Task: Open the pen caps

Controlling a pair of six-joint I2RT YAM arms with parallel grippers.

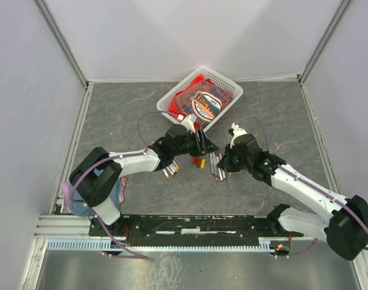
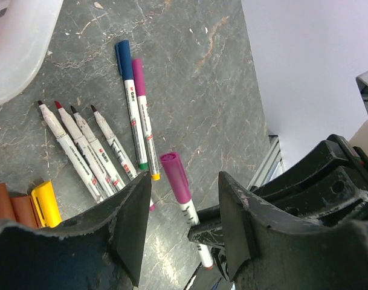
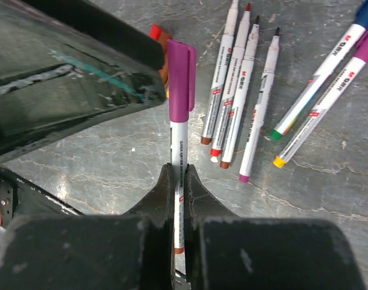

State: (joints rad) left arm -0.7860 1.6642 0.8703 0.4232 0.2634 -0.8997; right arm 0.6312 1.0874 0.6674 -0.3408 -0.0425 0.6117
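Grey marbled bench carries everything. Nearest, right end effector is clamped on a pen barrel, its purple cap fitted. Left end effector stands apart near that cap. Loose caps lie lower left. Beyond, four uncapped pens. Farthest, two capped pens await opening.

Reaches from the near edge to mid-table on both sides, left gripper spread open, right gripper pinched on a purple-capped pen.

Bright even overhead light, soft shadows, faint glare on back wall, near hand parts blurred in wrist views
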